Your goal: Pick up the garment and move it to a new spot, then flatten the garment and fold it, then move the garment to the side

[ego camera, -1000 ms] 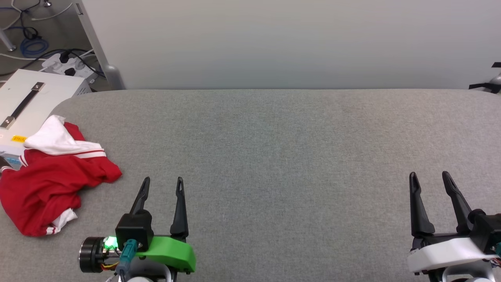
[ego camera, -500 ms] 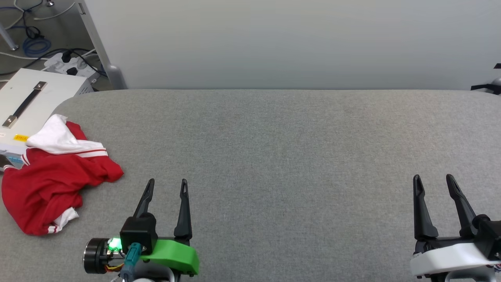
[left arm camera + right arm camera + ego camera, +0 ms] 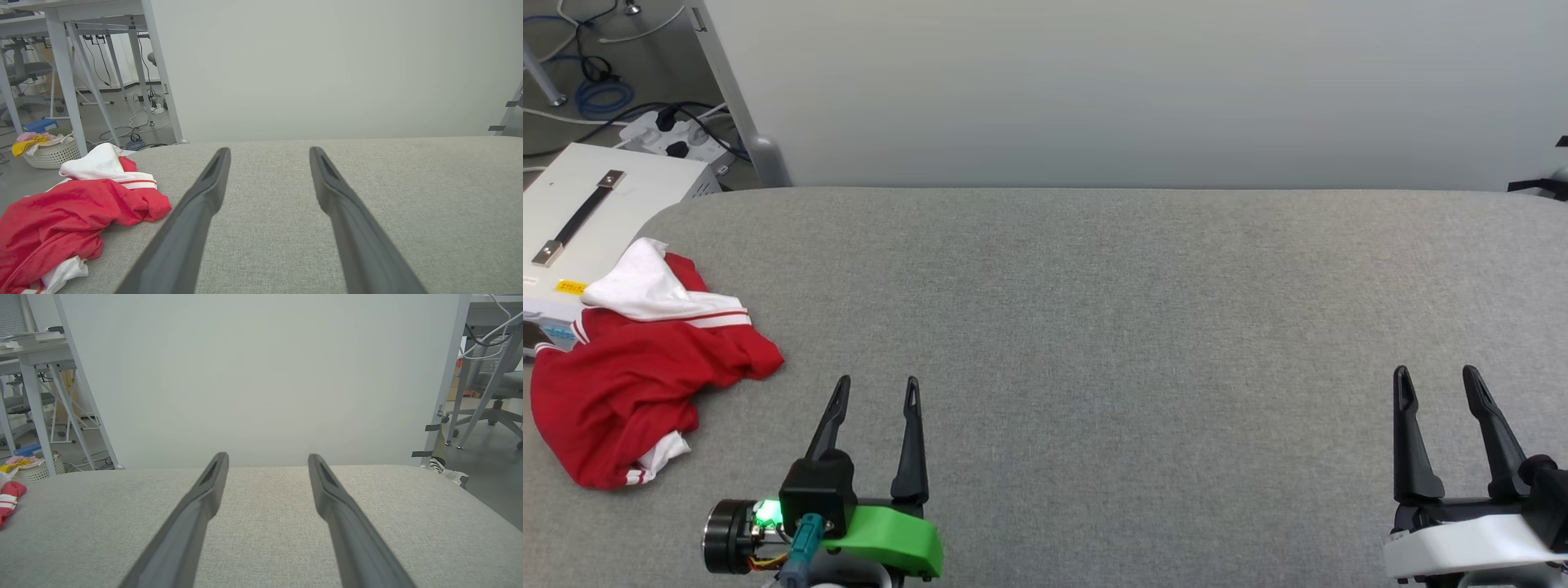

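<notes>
Off left of the open, empty left gripper (image 3: 877,380) lies the crumpled garment (image 3: 629,384), well apart from the equally open right gripper (image 3: 1436,371).

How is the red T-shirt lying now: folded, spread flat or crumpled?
Crumpled: the T-shirt lies in a wrinkled heap with bunched, uneven edges, neither spread flat nor neatly folded.

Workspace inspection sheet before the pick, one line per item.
surface: grey cloth table, flat.
job's things: garment crumpled at the table's left end, no gripper on it.
clutter: white box beside that end; basket of clothes on the floor.
grippers: left gripper and right gripper open, empty, above the table.
cables: power strip and loose cables on the floor, far left.
surroundings: pale panel behind the table; desk legs; office chair.
</notes>
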Available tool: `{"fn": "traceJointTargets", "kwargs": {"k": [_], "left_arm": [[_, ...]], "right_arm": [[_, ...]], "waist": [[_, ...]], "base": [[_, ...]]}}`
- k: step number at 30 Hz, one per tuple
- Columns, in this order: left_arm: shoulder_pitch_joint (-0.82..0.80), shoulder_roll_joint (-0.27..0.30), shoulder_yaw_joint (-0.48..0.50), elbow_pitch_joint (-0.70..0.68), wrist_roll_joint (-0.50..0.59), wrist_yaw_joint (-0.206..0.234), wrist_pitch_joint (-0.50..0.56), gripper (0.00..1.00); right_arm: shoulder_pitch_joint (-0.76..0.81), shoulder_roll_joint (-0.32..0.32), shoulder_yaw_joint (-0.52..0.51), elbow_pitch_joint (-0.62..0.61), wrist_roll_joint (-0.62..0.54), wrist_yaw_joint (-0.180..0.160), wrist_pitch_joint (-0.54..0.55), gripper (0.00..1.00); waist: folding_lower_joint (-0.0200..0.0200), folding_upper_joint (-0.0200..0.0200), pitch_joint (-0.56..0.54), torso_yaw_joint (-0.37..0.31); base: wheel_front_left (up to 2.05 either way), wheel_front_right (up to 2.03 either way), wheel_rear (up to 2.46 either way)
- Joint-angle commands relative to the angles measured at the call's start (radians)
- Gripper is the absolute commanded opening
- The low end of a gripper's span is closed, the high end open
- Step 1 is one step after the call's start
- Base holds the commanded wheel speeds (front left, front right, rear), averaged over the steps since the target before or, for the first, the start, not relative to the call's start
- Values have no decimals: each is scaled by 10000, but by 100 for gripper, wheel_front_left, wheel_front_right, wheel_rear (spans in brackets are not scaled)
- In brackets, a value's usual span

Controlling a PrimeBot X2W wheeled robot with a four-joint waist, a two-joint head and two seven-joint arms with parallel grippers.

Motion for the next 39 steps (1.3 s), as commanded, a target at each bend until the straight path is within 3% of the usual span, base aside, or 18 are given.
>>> {"fn": "traceJointTargets", "kwargs": {"k": [1, 19, 39], "left_arm": [[29, -32, -32, 35, -63, 74, -99, 100], [-103, -32, -2, 59, -86, 127, -99, 100], [-430, -32, 609, 34, -533, 245, -99, 100]], "right_arm": [[159, -3, -30, -78, 57, -6, -99, 100], [161, -3, -14, -148, -33, -6, -99, 100], [-107, -3, 270, -319, -237, -6, -99, 100]], "waist": [[0, 0, 5, 8], [0, 0, 148, 396], [0, 0, 660, 2912]], "base": [[0, 0, 0], [0, 0, 0], [0, 0, 0]]}}
